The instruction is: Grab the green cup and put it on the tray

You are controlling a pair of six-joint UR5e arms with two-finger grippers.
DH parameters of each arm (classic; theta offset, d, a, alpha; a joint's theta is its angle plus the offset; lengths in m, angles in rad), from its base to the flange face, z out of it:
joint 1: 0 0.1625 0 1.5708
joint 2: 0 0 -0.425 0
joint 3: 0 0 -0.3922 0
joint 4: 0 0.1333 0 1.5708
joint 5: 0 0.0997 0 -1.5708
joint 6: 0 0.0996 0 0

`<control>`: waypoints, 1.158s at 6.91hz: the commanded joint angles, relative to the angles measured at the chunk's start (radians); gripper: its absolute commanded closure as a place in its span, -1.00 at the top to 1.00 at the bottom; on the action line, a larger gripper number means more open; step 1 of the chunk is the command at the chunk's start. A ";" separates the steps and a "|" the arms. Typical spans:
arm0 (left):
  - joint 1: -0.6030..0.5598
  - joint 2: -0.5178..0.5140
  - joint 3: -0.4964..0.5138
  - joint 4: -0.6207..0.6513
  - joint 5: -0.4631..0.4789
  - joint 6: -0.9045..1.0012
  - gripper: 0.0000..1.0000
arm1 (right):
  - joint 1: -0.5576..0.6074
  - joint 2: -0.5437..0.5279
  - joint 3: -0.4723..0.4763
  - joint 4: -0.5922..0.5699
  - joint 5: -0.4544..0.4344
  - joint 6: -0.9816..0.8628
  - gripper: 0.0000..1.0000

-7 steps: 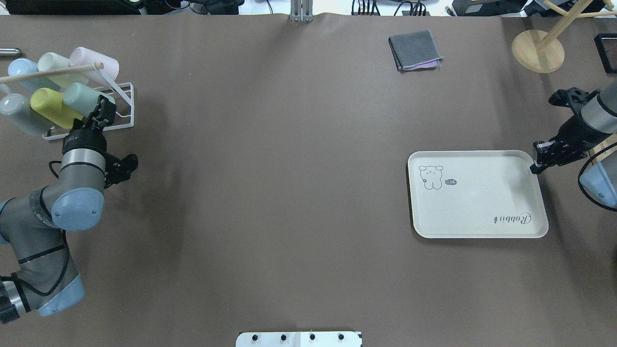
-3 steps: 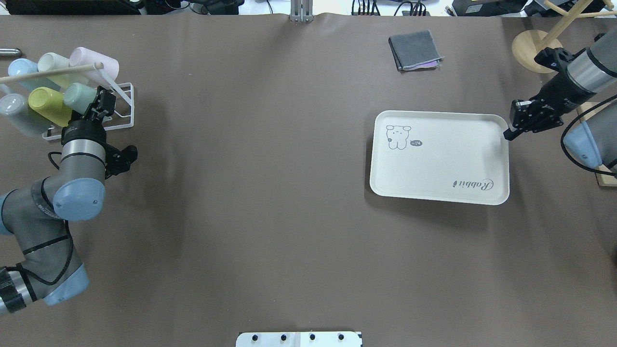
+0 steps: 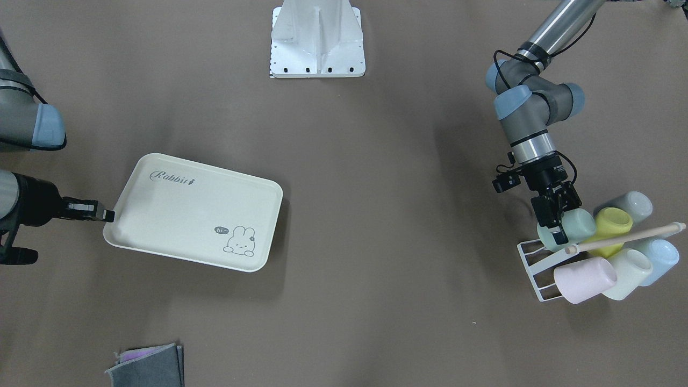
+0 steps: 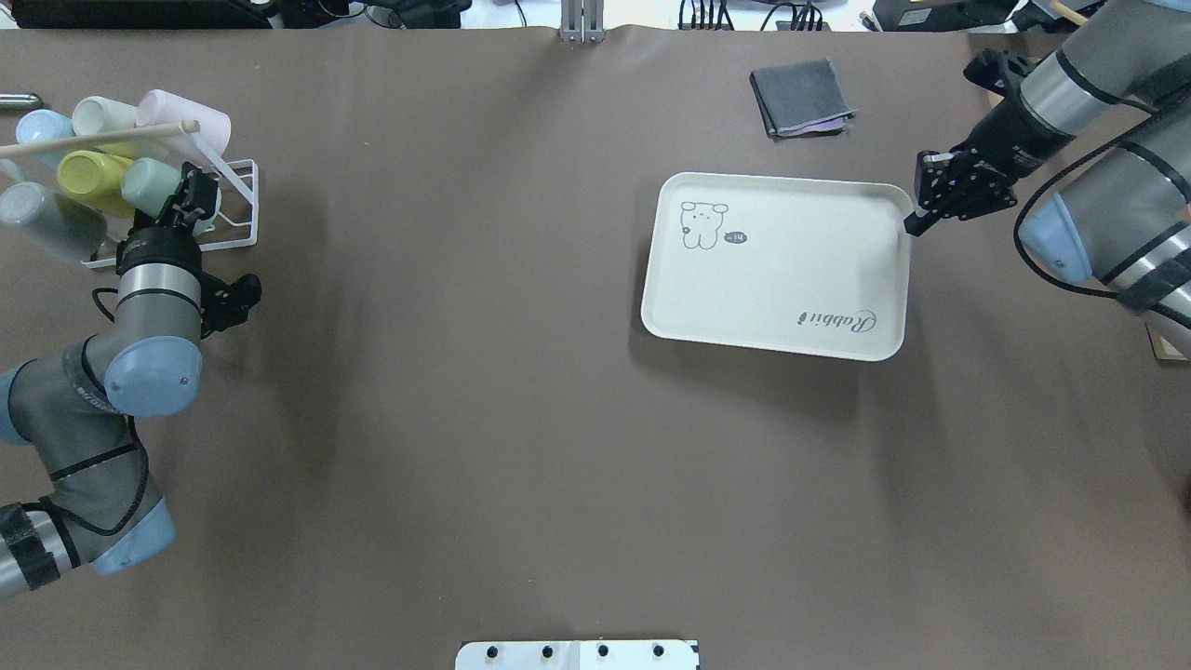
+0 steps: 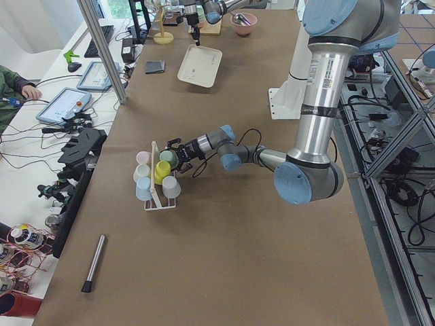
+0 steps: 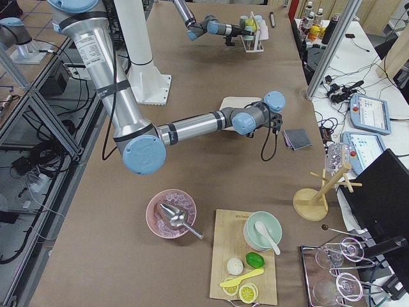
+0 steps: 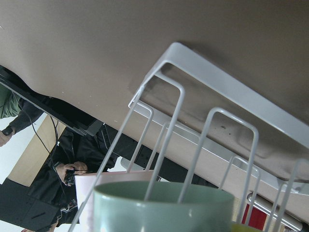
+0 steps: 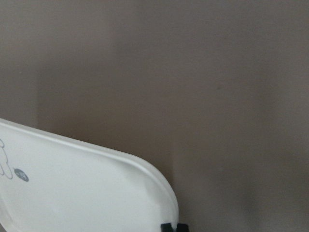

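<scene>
The green cup (image 4: 147, 184) lies on its side in the white wire rack (image 4: 234, 212) at the table's far left, among other pastel cups. My left gripper (image 4: 193, 197) is at its mouth end and is open around its rim; the fingers (image 3: 556, 226) do not clamp the cup (image 3: 578, 224). The left wrist view shows the cup (image 7: 164, 209) close up behind rack wires (image 7: 217, 82). My right gripper (image 4: 916, 220) is shut on the right edge of the cream tray (image 4: 782, 279) and holds it above the table; the tray (image 8: 72, 188) also shows in the right wrist view.
Yellow (image 4: 86, 175), grey (image 4: 46, 223), pink (image 4: 181, 113) and pale cups fill the rack under a wooden rod (image 4: 93, 140). A folded grey cloth (image 4: 802, 96) lies at the far side. The robot's base plate (image 3: 317, 43) stands at the near edge.
My right gripper has carried the tray left and away from the robot. My left gripper has edged further onto the green cup, and the rack's cups have shifted slightly.
</scene>
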 commanded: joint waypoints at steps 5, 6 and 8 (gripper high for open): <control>-0.001 -0.026 0.038 0.000 0.000 0.000 0.98 | -0.092 0.134 -0.048 0.033 0.046 0.013 -1.00; 0.001 -0.026 0.039 0.000 0.000 0.000 0.98 | -0.097 0.136 -0.103 0.136 0.034 0.017 -1.00; 0.001 -0.034 0.047 0.000 0.000 0.000 0.69 | -0.167 0.165 -0.107 0.185 -0.084 0.076 -1.00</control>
